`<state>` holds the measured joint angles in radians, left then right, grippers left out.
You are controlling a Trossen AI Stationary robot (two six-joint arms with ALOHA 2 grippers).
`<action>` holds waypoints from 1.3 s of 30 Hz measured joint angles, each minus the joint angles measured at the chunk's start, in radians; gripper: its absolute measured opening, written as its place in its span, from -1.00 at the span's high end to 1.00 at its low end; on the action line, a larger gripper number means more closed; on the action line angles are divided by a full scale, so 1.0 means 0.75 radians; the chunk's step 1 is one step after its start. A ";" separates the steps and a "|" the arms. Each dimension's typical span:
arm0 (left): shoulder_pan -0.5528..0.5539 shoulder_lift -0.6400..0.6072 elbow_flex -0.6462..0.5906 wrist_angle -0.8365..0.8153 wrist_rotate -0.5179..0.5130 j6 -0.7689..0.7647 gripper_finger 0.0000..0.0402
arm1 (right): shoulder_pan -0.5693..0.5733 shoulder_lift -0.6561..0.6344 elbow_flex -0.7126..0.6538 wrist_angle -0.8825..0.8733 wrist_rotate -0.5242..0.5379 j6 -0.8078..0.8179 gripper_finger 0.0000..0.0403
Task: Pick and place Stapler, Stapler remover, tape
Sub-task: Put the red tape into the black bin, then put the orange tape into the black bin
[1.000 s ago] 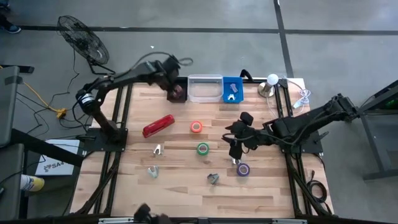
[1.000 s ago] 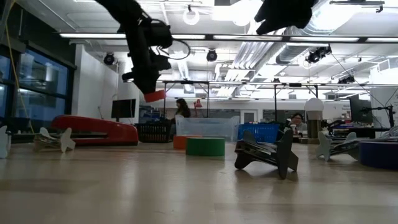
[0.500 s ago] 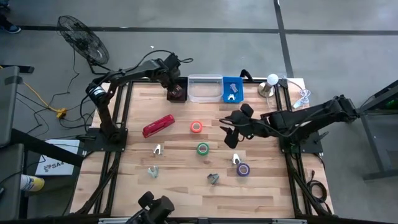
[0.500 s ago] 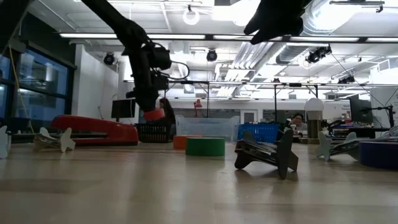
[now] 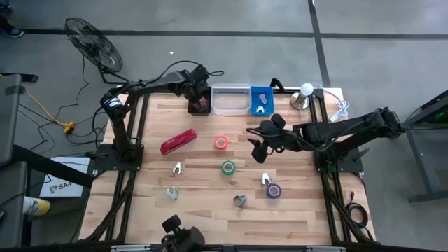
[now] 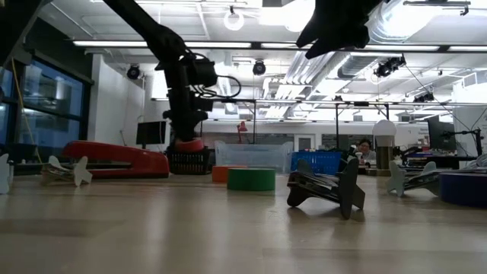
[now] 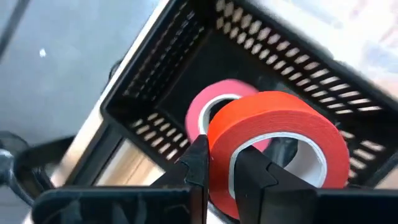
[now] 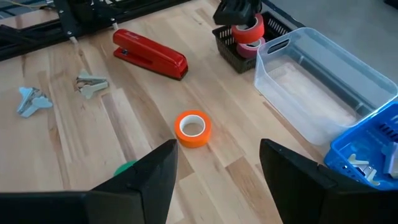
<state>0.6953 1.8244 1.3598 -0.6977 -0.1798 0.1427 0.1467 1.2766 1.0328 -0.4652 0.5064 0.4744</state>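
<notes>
Stapler lies on the table's left half, untouched. Behind it, left gripper hangs over the black basket at the back edge, fingers pinched on a red tape roll; a pink roll already sits inside. To release well: lower until the roll is below the rim, centre it clear of the walls, then open. Orange roll and green roll wait mid-table. Right gripper hovers beside them, jaws wide, empty.
</notes>
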 joint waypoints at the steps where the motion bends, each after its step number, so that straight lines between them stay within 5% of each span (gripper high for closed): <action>1: -0.010 0.000 0.000 0.004 -0.016 0.012 0.82 | -0.005 0.000 0.000 0.000 0.000 0.000 -0.09; 9: -0.020 0.000 0.000 0.021 -0.051 0.028 0.46 | -0.005 0.000 0.000 0.000 0.012 0.011 -0.09; 30: -0.020 -0.003 0.078 -0.138 0.048 0.004 0.41 | -0.005 0.000 0.000 -0.001 0.020 0.025 -0.09; 33: -0.020 -0.003 0.142 -0.240 0.131 -0.022 0.40 | -0.005 0.000 -0.001 -0.001 0.020 0.025 -0.09; 39: -0.031 -0.005 0.206 -0.355 0.511 0.130 0.40 | -0.005 0.000 -0.001 -0.001 0.020 0.021 -0.09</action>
<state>0.6717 1.8206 1.5143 -0.9641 0.2037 0.2404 0.1432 1.2766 1.0325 -0.4662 0.5213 0.4900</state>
